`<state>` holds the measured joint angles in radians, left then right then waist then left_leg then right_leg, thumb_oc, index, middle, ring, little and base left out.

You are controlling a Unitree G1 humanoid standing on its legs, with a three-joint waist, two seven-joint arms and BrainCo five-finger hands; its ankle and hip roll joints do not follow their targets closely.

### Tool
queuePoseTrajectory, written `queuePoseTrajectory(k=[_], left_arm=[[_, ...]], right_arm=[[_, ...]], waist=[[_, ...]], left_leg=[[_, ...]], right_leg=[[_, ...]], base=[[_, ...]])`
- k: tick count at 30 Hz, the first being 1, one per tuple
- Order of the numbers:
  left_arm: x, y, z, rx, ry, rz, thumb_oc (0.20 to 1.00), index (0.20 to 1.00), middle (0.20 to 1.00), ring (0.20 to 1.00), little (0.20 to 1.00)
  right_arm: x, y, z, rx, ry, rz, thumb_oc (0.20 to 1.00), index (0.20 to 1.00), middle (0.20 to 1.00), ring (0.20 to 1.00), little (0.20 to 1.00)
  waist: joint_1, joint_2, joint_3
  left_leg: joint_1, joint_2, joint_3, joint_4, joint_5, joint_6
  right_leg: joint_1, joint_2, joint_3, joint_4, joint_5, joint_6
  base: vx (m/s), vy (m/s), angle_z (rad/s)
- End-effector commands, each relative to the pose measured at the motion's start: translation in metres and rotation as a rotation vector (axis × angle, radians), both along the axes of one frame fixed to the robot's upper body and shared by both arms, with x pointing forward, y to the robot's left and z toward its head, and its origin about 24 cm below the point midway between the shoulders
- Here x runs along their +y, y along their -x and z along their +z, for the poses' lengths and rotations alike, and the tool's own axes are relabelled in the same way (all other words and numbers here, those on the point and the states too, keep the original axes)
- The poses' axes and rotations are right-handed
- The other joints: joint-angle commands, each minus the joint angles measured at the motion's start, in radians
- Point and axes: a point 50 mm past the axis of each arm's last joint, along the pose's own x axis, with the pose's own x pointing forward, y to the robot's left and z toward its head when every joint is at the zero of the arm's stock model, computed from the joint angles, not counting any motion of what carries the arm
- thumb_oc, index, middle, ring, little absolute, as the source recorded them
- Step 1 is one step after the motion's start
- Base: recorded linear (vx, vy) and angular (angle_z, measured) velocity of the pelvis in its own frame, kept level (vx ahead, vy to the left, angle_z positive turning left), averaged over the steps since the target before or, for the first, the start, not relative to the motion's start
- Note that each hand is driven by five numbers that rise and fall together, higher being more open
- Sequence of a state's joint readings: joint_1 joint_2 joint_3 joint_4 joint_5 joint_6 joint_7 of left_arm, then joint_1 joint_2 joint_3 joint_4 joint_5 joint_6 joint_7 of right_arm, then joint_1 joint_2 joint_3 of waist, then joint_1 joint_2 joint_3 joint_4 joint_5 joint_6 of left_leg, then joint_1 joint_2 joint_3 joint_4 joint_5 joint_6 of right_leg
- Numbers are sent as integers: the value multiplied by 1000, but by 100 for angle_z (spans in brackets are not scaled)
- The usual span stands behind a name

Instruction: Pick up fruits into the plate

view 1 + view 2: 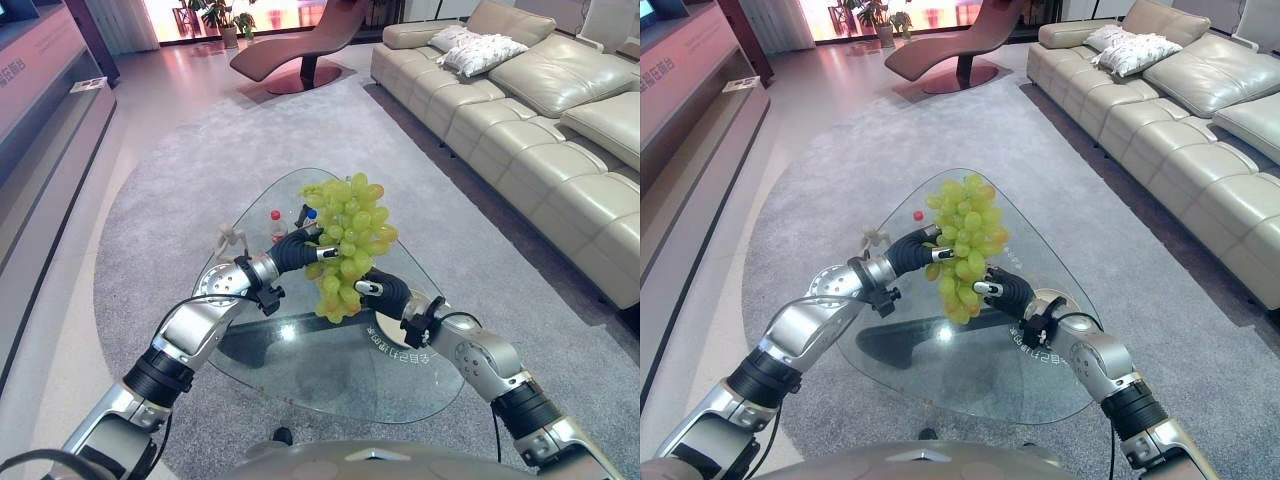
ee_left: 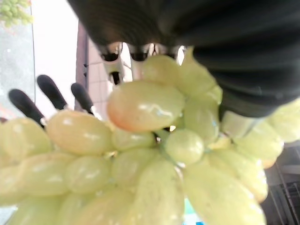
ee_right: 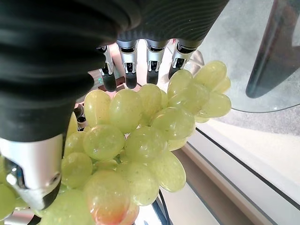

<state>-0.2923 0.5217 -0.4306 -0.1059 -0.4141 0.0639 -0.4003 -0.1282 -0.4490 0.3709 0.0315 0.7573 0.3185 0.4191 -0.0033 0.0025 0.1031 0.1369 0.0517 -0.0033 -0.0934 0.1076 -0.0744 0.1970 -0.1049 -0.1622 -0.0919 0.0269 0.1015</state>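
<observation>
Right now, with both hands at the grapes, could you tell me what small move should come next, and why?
Probably close the right hand on the grapes, so the left can let go. The left hand holds the bunch above the glass table, the right hand is open at it, and the plate's rim shows just beside the right hand.

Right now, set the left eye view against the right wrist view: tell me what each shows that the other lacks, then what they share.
Left eye view alone: both arms meeting over the glass table, the left hand and right hand on opposite sides of the grape bunch, small bottles behind it, a grey rug and a beige sofa.

Right wrist view alone: the right hand's fingers open at the grapes from close up.

Shared: the green grapes, the right hand, and the glass tabletop.
</observation>
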Motion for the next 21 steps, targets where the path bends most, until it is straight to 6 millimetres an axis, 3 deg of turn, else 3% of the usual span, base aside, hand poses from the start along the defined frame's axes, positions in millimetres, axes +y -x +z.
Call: queuePoseTrajectory(k=[1, 21], left_arm=[[-21, -6, 36, -100, 126, -101, 200, 200, 200, 200, 200], [-16, -13, 27, -54, 100, -66, 200, 200, 200, 200, 200]], right_arm=[[23, -8, 32, -117, -130, 80, 1000, 1000, 1000, 1000, 1000], [35, 0, 45, -115, -290, 246, 1000, 1000, 1000, 1000, 1000]], waist=[[11, -24, -19], [9, -26, -18]], left_leg=[[60, -66, 68, 10, -142, 52], [64, -66, 69, 11, -145, 54]], right_leg=[[-19, 19, 11, 5, 6, 15], [-16, 23, 19, 5, 4, 14]], base=[[9, -14, -4], [2, -3, -2]])
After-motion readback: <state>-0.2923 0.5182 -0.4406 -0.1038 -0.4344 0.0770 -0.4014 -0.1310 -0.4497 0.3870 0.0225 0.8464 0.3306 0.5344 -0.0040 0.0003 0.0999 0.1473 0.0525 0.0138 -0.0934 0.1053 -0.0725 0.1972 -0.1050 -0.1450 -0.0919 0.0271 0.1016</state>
